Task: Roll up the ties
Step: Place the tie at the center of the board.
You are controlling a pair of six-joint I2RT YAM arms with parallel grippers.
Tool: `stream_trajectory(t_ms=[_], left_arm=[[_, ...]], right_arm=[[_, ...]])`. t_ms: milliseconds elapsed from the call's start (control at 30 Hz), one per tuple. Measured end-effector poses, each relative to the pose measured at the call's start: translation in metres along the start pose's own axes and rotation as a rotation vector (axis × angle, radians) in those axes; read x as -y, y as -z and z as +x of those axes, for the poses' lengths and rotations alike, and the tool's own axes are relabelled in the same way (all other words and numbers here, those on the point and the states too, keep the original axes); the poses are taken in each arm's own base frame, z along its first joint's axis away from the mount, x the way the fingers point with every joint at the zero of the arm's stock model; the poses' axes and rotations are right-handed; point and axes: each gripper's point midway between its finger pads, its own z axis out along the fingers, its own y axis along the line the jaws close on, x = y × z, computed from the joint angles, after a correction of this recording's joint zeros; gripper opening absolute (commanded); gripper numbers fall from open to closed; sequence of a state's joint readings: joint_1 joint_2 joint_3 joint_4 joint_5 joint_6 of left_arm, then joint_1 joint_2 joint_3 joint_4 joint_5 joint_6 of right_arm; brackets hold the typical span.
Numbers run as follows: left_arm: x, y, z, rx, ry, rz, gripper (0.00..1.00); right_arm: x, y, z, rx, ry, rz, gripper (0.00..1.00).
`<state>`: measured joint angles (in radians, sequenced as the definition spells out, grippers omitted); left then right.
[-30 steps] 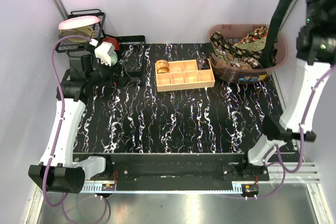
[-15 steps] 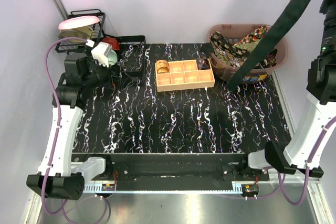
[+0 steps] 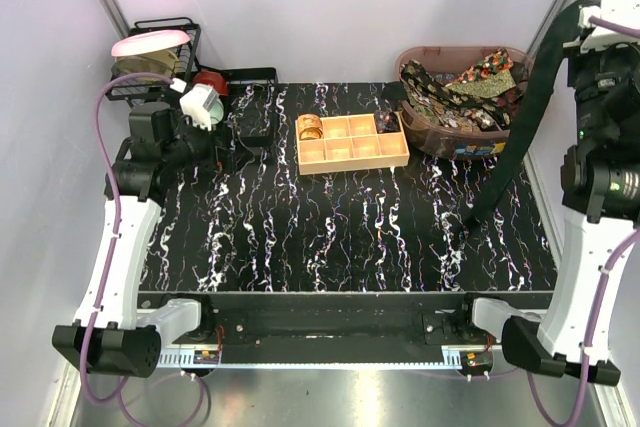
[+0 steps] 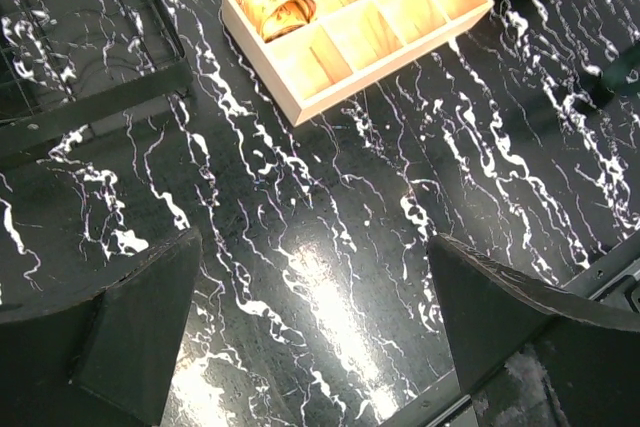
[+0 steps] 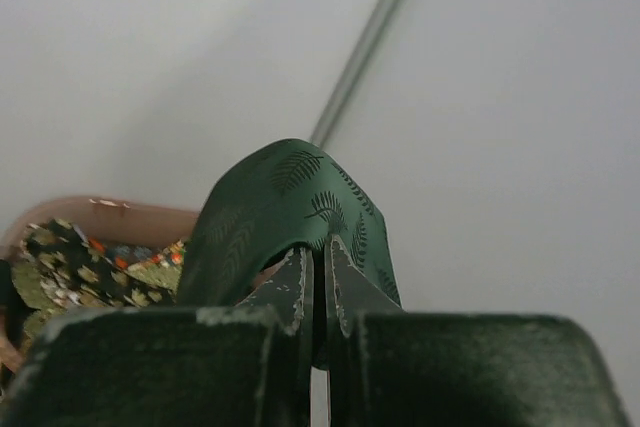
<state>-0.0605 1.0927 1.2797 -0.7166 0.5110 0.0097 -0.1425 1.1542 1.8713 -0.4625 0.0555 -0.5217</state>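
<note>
A dark green tie (image 3: 520, 117) with a faint leaf print hangs from my right gripper (image 3: 588, 29), raised high at the right. Its pointed lower end touches the table in front of the basket. In the right wrist view the tie (image 5: 290, 197) folds over my right gripper (image 5: 320, 257), which is shut on it. Patterned ties (image 3: 455, 92) fill the brown basket (image 3: 462, 50). A gold patterned roll (image 3: 310, 127) sits in the wooden box's left corner compartment. My left gripper (image 4: 312, 242) hovers open over bare table at the back left, holding nothing.
The tan wooden box (image 3: 350, 165) with square compartments stands at the back centre, with a dark item (image 3: 385, 124) in one right compartment. A wire rack (image 3: 160, 72) with a pink dish (image 3: 150, 42) stands at the back left. A flat black rack (image 4: 90, 97) lies beside my left gripper.
My right arm has swung toward the front right, drawing the green tie out of the basket. Its lower end has moved from the basket to the table. The left arm has barely shifted.
</note>
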Motion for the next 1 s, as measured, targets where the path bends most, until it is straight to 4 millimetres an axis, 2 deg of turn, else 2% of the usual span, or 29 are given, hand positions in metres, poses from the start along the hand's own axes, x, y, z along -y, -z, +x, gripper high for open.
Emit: stream_trajectory(t_ms=[167, 367, 533, 600, 700, 767, 833, 900, 933, 1000], left_arm=[[-0.005, -0.008, 0.012, -0.038, 0.008, -0.001, 0.99], [-0.011, -0.010, 0.018, -0.053, 0.006, -0.026, 0.99], [-0.019, -0.009, 0.019, -0.054, 0.006, -0.063, 0.99], [-0.021, -0.009, 0.019, -0.053, 0.007, -0.074, 0.99], [-0.021, -0.008, 0.018, -0.050, 0.005, -0.078, 0.99], [-0.022, -0.007, 0.018, -0.048, -0.010, -0.078, 0.99], [-0.022, -0.007, 0.018, -0.049, -0.039, -0.077, 0.99], [-0.022, -0.005, 0.020, -0.060, -0.079, -0.064, 0.99], [-0.021, -0.005, 0.024, -0.073, -0.102, -0.053, 0.99], [-0.019, -0.004, 0.034, -0.103, -0.195, -0.014, 0.97]], right_arm=[[-0.022, 0.021, -0.033, 0.112, -0.068, -0.155, 0.00], [-0.061, 0.039, -0.081, 0.233, -0.253, -0.424, 0.00], [-0.089, 0.049, -0.112, 0.270, -0.448, -0.638, 0.00], [-0.094, 0.048, -0.118, 0.265, -0.505, -0.679, 0.00], [-0.097, 0.034, -0.109, 0.220, -0.547, -0.668, 0.00], [-0.102, 0.020, -0.082, 0.159, -0.533, -0.622, 0.00], [-0.114, 0.010, -0.028, 0.048, -0.474, -0.572, 0.00], [-0.131, 0.015, 0.039, -0.090, -0.376, -0.554, 0.00], [-0.144, 0.023, 0.088, -0.183, -0.301, -0.556, 0.00], [-0.164, 0.052, 0.165, -0.339, -0.169, -0.589, 0.00]])
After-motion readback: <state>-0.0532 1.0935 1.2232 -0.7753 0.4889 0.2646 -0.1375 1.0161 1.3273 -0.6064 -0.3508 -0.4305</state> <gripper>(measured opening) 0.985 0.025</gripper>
